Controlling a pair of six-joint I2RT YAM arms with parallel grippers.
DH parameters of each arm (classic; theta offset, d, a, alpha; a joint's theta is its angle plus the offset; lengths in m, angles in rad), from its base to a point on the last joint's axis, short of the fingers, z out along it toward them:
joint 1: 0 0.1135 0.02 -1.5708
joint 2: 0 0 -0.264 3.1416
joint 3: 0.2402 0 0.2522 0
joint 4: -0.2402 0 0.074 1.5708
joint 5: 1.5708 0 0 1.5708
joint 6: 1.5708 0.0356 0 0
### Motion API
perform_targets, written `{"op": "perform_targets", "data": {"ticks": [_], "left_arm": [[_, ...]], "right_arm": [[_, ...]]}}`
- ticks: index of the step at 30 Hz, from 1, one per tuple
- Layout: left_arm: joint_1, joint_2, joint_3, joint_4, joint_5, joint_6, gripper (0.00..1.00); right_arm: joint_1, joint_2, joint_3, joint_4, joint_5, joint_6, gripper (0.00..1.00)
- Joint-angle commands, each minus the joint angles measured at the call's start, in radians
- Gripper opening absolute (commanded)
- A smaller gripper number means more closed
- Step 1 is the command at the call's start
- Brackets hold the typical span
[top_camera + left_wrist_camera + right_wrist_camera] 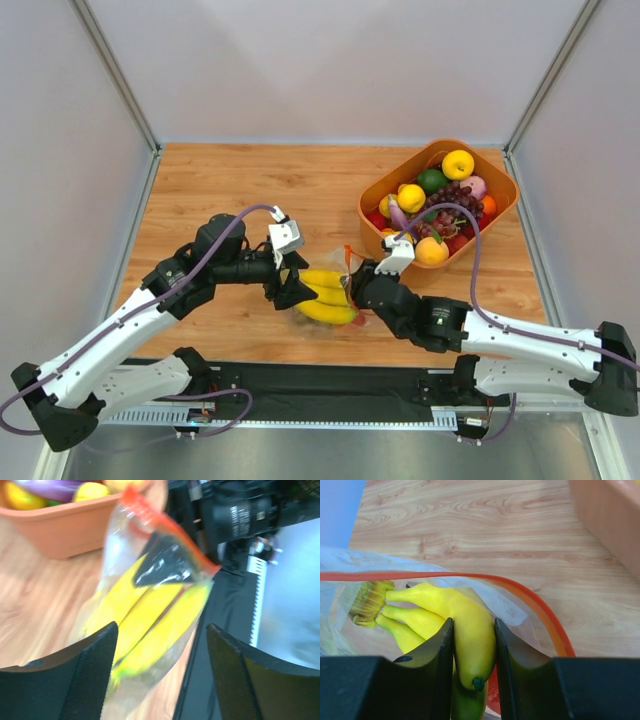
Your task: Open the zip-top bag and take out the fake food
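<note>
The zip-top bag (318, 312) is held crinkled above the wooden table between both arms, its red-orange zip strip (535, 602) spread open in an arc. The yellow banana bunch (325, 293) of the fake food sits in it. My right gripper (474, 645) is at the bag's mouth, shut on the tip of one banana (467, 630). My left gripper (162, 645) stands open at the other end, its fingers (95, 662) on either side of the bag's (150, 605) lower end without pinching it. The right gripper (358, 290) and left gripper (290, 290) face each other across the bunch.
An orange basket (500, 205) of loose fruit, with dark grapes and round yellow and orange pieces, stands at the back right; its wall (55, 530) is just behind the bag. The black base rail (330, 385) runs along the table's near edge.
</note>
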State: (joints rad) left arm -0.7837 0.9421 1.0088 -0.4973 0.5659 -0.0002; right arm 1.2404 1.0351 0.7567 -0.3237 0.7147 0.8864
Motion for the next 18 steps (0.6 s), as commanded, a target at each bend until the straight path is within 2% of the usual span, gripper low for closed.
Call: {"op": "perform_targets", "data": {"ticks": [1, 4, 5, 6, 11, 14, 18], "left_arm": [[0.0, -0.029, 0.013, -0.006, -0.176, 0.04, 0.8], [0.004, -0.031, 0.01, -0.004, -0.228, 0.037, 0.83], [0.006, -0.031, 0.008, -0.001, -0.239, 0.037, 0.87], [0.009, -0.031, 0.005, -0.001, -0.27, 0.037, 0.97], [0.038, 0.017, 0.014, -0.027, -0.333, 0.011, 0.99], [0.139, 0.072, 0.031, -0.03, -0.226, -0.047, 0.99], [0.208, 0.132, 0.039, -0.02, -0.088, -0.089, 0.99]], "right_arm": [[-0.039, -0.069, -0.037, 0.0, 0.0, 0.002, 0.0], [-0.059, -0.121, -0.048, -0.035, -0.008, -0.01, 0.0], [-0.061, -0.13, -0.048, -0.044, -0.006, -0.017, 0.0], [-0.062, -0.139, -0.051, -0.052, -0.004, -0.02, 0.0], [-0.068, -0.198, -0.066, -0.081, -0.006, -0.03, 0.0], [-0.079, -0.222, -0.076, -0.089, -0.012, -0.032, 0.0], [-0.087, -0.241, -0.092, -0.083, -0.024, -0.033, 0.0]]}}
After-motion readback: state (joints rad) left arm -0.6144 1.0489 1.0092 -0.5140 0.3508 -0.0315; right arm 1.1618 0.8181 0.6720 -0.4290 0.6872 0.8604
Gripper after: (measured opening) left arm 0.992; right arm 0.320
